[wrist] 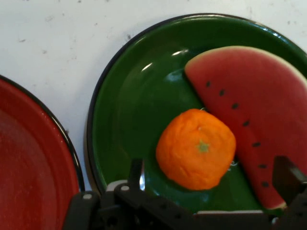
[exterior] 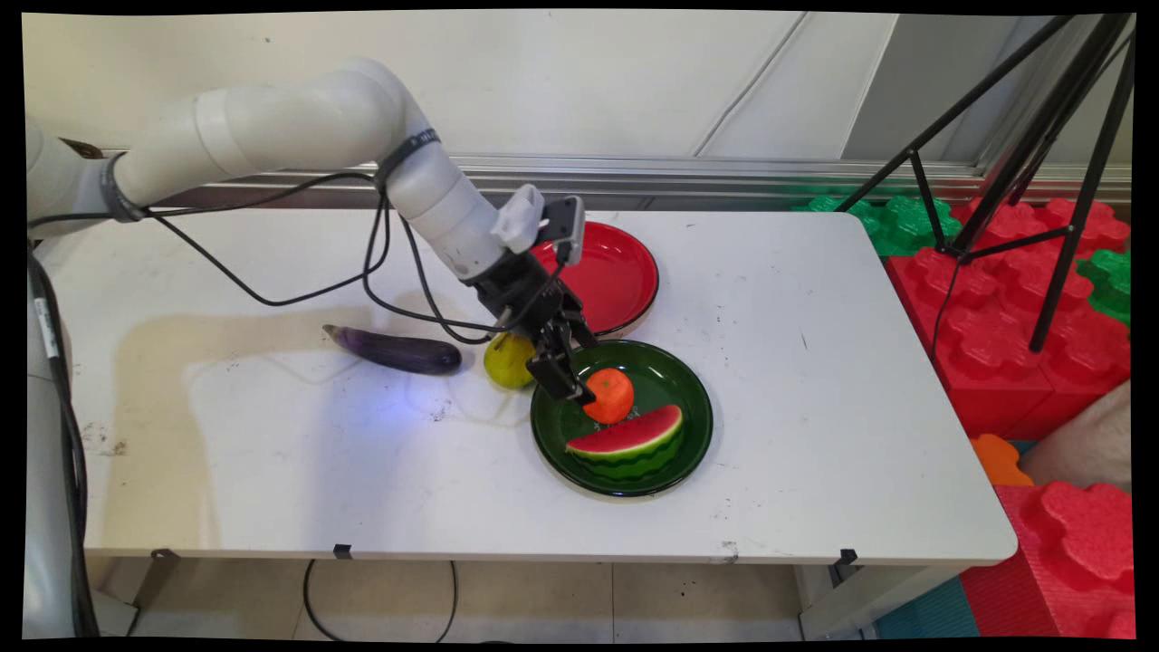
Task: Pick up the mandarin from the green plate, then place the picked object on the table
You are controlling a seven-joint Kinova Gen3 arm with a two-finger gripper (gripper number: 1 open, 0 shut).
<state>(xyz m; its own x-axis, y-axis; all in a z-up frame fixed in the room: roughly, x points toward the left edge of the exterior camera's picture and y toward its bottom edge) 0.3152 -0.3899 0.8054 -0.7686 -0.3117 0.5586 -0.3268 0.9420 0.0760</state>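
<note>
An orange (exterior: 609, 395) (wrist: 195, 148) lies in the green plate (exterior: 681, 380) (wrist: 129, 105), touching a watermelon slice (exterior: 631, 441) (wrist: 249, 120) on the same plate. My gripper (exterior: 572, 378) (wrist: 212, 178) hangs low over the plate's left part, open. Its two fingers (wrist: 136, 171) are just above and to the left of the orange, wider than the fruit and not pressing it. A yellow-green pear (exterior: 507, 360) sits on the table just left of the plate, partly behind the hand.
An empty red plate (exterior: 616, 272) (wrist: 29, 167) stands just behind the green one. A purple eggplant (exterior: 395, 350) lies left of the pear. Black cables hang from the arm above the eggplant. Right of the table are red and green foam blocks (exterior: 1014, 299) and a black tripod (exterior: 1041, 136).
</note>
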